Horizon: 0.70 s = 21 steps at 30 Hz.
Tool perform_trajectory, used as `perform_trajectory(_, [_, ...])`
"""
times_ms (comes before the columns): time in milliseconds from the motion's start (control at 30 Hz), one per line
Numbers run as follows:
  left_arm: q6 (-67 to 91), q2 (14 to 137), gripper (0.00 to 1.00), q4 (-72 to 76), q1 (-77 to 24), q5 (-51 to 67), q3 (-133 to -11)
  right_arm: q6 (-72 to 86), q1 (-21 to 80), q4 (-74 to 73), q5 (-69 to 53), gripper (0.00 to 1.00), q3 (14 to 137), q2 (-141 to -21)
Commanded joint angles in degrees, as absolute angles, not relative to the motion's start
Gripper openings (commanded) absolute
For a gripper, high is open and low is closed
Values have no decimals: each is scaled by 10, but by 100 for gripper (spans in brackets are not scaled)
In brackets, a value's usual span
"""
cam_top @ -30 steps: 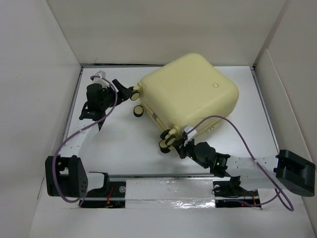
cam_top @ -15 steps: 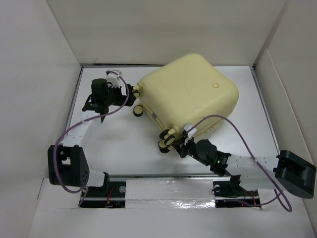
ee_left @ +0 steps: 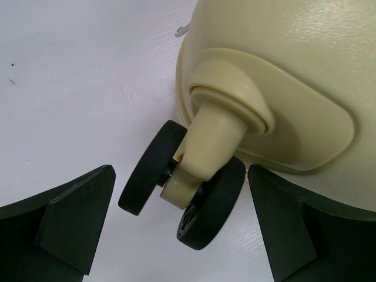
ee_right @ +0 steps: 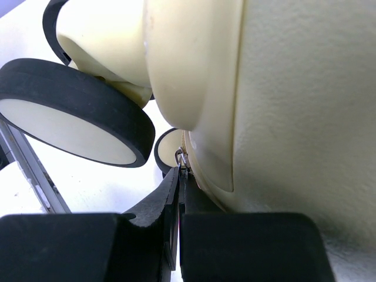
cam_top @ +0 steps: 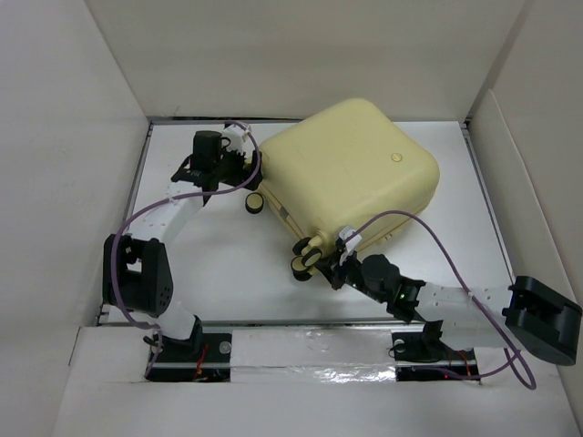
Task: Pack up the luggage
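The pale-yellow luggage [cam_top: 346, 173] lies closed and flat on the white table, its round emblem [cam_top: 396, 157] facing up. My left gripper [cam_top: 244, 162] is open at its far-left corner. In the left wrist view the fingers [ee_left: 64, 217] stand on either side of a black double wheel [ee_left: 202, 202] without touching it, with the shell [ee_left: 294, 70] behind. My right gripper [cam_top: 339, 269] is at the near corner beside two wheels [cam_top: 308, 258]. In the right wrist view it [ee_right: 181, 174] is shut on the small metal zipper pull [ee_right: 180, 157] at the shell's seam.
White walls box in the table on the left, back and right. A second wheel [cam_top: 254, 204] sticks out of the luggage's left side. Purple cables loop over both arms. A large black-and-cream wheel [ee_right: 70, 111] sits close left of my right fingers.
My left arm has swung right and toward the back, bringing its open gripper up to the far-left wheel. The right gripper and the luggage have stayed put.
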<state>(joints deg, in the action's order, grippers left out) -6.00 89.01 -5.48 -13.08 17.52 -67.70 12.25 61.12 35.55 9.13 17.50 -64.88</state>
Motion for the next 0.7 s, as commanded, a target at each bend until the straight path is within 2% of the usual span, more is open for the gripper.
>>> perform_trajectory(0, [-80,899,96,-42,-137,162,-708,128,614,476,47,0,196,-628])
perform_trajectory(167, [-86,891,93,-24,-137,138,-708,129,614,471,44,0,197,-627])
perform_trajectory(333, [-84,896,67,-25,-137,169,-722,130,609,469,42,0,196,-624])
perform_trajectory(400, [-82,899,64,-21,-142,174,-724,130,609,467,42,0,196,-624])
perform_trajectory(467, [-80,901,50,-21,-142,181,-724,130,609,466,42,0,195,-621])
perform_trajectory(500, [-79,900,31,-21,-142,183,-723,130,609,463,43,0,195,-621])
perform_trajectory(567, [-73,895,15,-18,-142,192,-716,130,604,461,43,0,194,-615])
perform_trajectory(600, [-66,889,0,-19,-142,194,-712,130,597,455,43,0,193,-609])
perform_trajectory(667, [-50,881,0,-15,-142,188,-700,131,588,450,41,0,192,-601])
